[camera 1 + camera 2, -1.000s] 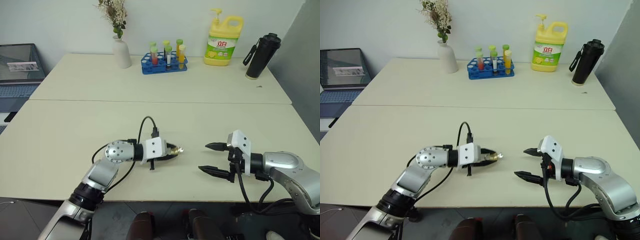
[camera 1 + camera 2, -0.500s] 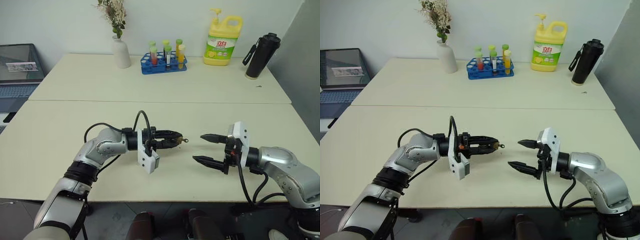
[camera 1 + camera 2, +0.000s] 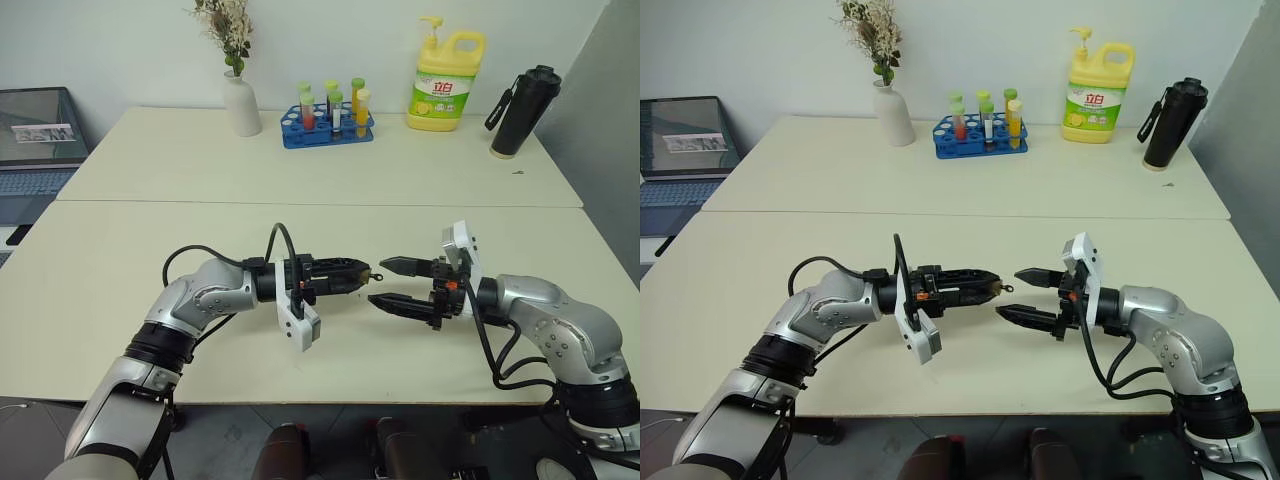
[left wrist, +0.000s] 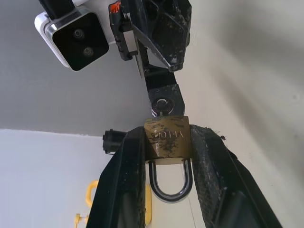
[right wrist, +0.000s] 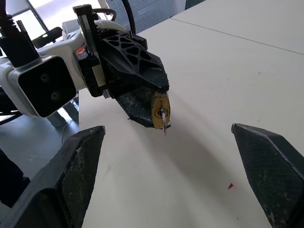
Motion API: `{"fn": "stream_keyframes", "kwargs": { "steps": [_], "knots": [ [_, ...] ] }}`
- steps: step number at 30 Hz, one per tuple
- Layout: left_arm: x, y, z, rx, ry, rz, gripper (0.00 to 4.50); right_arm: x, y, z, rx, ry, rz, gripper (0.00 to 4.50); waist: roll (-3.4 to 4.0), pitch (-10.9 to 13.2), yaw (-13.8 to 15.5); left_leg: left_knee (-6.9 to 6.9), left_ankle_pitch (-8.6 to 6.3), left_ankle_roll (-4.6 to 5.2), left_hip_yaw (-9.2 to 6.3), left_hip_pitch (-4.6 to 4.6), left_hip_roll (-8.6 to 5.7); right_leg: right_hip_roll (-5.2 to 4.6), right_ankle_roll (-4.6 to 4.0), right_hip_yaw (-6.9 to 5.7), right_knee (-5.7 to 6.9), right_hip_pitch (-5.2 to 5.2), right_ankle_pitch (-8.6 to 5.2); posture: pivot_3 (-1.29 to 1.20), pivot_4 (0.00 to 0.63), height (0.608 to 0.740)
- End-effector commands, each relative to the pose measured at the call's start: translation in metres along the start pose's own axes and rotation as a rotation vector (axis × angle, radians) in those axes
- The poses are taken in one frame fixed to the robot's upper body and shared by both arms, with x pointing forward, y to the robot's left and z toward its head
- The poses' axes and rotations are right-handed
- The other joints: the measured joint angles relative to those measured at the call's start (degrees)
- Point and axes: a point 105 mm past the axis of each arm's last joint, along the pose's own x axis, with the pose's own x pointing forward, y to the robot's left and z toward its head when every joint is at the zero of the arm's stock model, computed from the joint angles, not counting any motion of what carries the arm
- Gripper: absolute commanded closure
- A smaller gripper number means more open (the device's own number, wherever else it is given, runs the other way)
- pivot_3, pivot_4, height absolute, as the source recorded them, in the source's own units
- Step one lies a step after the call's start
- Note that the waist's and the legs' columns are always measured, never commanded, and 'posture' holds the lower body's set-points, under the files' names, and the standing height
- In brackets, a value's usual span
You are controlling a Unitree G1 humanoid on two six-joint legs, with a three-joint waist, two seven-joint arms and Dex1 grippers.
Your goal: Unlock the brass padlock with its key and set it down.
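padlock (image 4: 167, 136) between left jaws

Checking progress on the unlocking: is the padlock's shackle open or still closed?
Closed, it seems: in the left wrist view both shackle legs enter the brass padlock, held in the left pincer. A key sticks out of its end.

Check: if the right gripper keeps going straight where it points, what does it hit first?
Likely the key head sticking out of the small golden-brass padlock clamped in the left gripper; the open right gripper faces it, though depth is unclear.

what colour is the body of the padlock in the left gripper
Golden brass; the brass padlock shows best in the left wrist view.
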Motion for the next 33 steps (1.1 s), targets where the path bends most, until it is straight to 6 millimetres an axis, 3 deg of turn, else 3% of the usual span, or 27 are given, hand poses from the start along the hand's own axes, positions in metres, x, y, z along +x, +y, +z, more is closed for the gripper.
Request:
{"fn": "stream_keyframes", "kwargs": {
  "steps": [1, 3, 5, 15, 22, 33],
  "knots": [
    [-0.002, 0.013, 0.003, 0.047, -0.001, 0.045, 3.54, 0.002, 0.005, 0.01, -0.01, -0.026, 0.041, 0.0, 0.0, 0.0, 0.0, 0.0, 0.0, 0.0, 0.0, 0.0, 0.0, 0.0, 0.0, 0.0, 0.0, 0.0, 0.0, 0.0, 0.15, 0.74],
    [-0.003, 0.013, 0.003, 0.051, 0.004, 0.043, 3.54, 0.002, 0.005, 0.013, -0.003, -0.03, 0.049, 0.0, 0.0, 0.0, 0.0, 0.0, 0.0, 0.0, -0.01, 0.0, 0.01, 0.0, 0.0, -0.01, 0.0, 0.0, 0.0, 0.0, 0.15, 0.74],
    [-0.005, 0.012, 0.003, 0.052, 0.008, 0.041, 3.54, 0.003, 0.005, 0.015, 0.001, -0.032, 0.055, 0.61, 0.0, 0.0, 0.0, 0.0, 0.0, 0.0, -0.01, 0.0, 0.01, 0.0, 0.0, 0.0, 0.0, 0.0, 0.0, 0.0, 0.15, 0.74],
    [-0.007, 0.011, 0.004, 0.051, 0.017, 0.04, 3.54, 0.006, 0.004, 0.016, 0.001, -0.015, 0.072, 4.37, 0.0, 0.0, 0.0, -0.01, 0.0, 0.0, -0.01, 0.0, 0.02, -0.01, 0.0, -0.01, 0.01, 0.0, 0.0, 0.0, 0.15, 0.74],
    [-0.007, 0.01, 0.006, 0.051, 0.016, 0.04, 3.54, 0.008, 0.005, 0.016, 0.013, -0.013, 0.087, 4.5, 0.0, 0.0, 0.0, -0.01, 0.0, 0.0, -0.01, 0.0, 0.02, -0.01, -0.01, -0.02, 0.01, 0.0, 0.0, 0.0, 0.15, 0.74],
    [-0.005, 0.004, 0.009, 0.061, 0.002, 0.033, 3.54, 0.002, -0.005, 0.021, 0.311, 0.1, 0.111, 4.5, 0.01, 0.0, 0.0, -0.01, 0.0, 0.0, -0.02, 0.0, 0.05, -0.15, -0.02, -0.03, 0.02, 0.0, 0.01, 0.0, 0.15, 0.74]
  ]
}}
